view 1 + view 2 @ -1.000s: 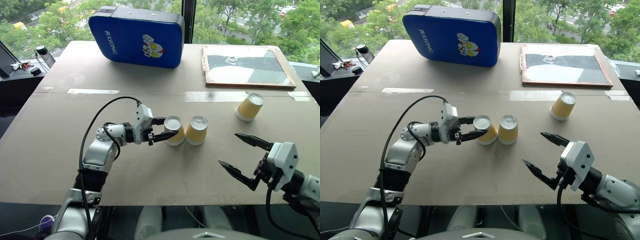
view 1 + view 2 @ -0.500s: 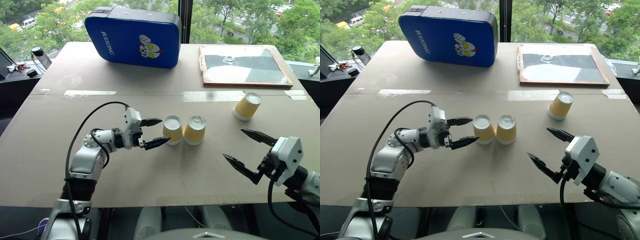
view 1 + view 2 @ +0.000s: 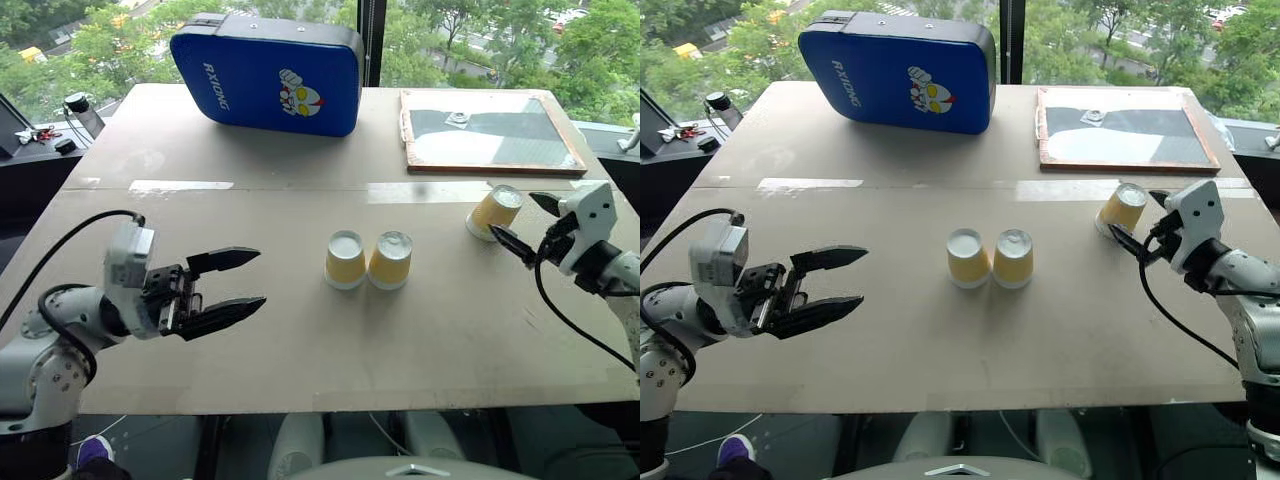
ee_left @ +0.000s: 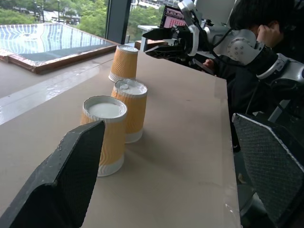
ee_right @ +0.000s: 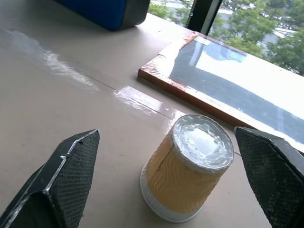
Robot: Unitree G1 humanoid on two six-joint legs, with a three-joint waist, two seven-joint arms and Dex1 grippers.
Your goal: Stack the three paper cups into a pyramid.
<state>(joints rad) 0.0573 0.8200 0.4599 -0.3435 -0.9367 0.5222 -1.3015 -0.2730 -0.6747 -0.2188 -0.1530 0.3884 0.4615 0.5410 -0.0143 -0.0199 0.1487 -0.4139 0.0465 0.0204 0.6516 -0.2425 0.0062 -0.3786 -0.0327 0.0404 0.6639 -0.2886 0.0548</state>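
Left hand [image 3: 240, 280] open and empty, well left of two inverted paper cups [image 3: 345, 260] [image 3: 391, 260] standing side by side, touching, at the centre of the desk [image 3: 300, 340]. Third cup [image 3: 496, 212], inverted, stands apart at right, just before the open right hand [image 3: 524, 222].

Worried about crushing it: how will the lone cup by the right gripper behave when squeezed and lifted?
The cup looks like thin ribbed paper, so probably light and easily dented. The ribs likely give grip. Upside down on its wide rim, it should stand steady, though a sideways nudge from the open right gripper could slide it.
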